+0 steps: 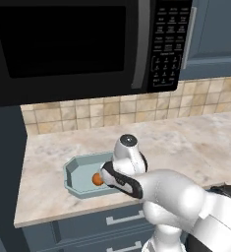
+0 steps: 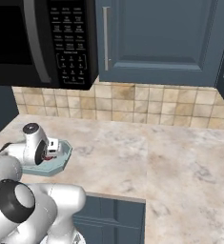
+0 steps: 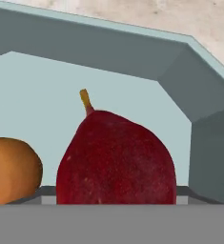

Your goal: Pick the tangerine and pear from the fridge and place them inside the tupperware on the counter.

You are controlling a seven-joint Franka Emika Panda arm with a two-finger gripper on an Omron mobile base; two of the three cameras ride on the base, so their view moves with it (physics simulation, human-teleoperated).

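On the beige speckled counter (image 1: 195, 142), below a black microwave (image 1: 72, 44) and close to the counter's front edge, sits the pale blue-green tupperware (image 1: 77, 170), an octagonal tray with a wide rim. Inside it, the orange tangerine (image 1: 97, 179) shows in the left base view at about 9 o'clock from the white arm's wrist, which hangs low over the tray. From the hand camera the dark red pear (image 3: 117, 159) sits close up inside the tray, its short stem pointing to 12 o'clock, with the tangerine (image 3: 13, 169) just beside it at 9 o'clock; whether the two fruits touch is unclear. Behind them rises the tray's grey-blue wall (image 3: 132, 57). The fingers are hidden, so I cannot tell whether they grasp the pear or have let go
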